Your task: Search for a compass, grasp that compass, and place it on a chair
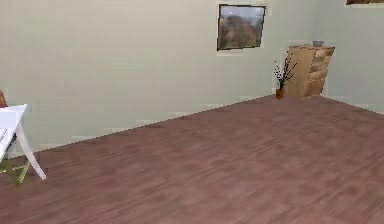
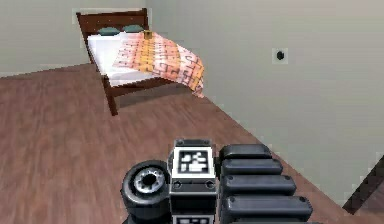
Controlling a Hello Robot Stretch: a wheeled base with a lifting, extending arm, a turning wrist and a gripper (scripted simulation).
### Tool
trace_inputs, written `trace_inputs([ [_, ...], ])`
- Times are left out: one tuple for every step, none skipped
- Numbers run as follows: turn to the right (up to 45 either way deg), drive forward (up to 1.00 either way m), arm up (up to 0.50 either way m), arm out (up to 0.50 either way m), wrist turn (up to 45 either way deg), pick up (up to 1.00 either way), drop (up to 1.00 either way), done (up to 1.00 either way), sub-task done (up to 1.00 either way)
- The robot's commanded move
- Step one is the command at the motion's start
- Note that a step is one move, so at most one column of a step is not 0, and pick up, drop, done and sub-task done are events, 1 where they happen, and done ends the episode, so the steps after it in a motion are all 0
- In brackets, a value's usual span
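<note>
**Step in hand (judged): search.** The compass has not yet been located, so no bearing from the gripper to it can be stated, nor its long axis.

**Gripper.** The gripper (image 2: 149,189) appears at the arm side view's near edge as a dark round body. It sits just left of a white marker square (image 2: 195,164) and the stacked dark segments of the arm (image 2: 256,186). Its far end cannot be made out, so neither its state nor whether it holds anything can be told.

**Candidate surfaces, arm side view.**
- A dark-framed bed (image 2: 112,60) stands far and to the left of the gripper, well apart from it across bare floor (image 2: 70,140).
- An orange patterned blanket (image 2: 170,60) hangs over the bed's right side.
- A small tan blob (image 2: 149,33) rests near the headboard. It is too small to name.

**Candidate surfaces, forward view.**
- A white table (image 1: 12,120) stands at the near left edge. A yellow-green frame (image 1: 15,170) under it may belong to a chair — this cannot be confirmed.
- A wooden shelf unit (image 1: 310,70) stands far right against the wall, with a potted plant (image 1: 283,78) just beside it on its left.
- A framed picture (image 1: 241,27) hangs on the wall above and to the left of the plant.

**Next move (judged).** Everything lies well apart from the gripper, so the next move calls for the base to drive or turn rather than for the arm to reach. The bed is the only candidate on the arm's side.
</note>
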Motion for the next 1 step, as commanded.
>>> trace_inputs([
  [-39.0,0.00,0.00,0.00,0.0,0.00,0.00,0.00,0.00],
])
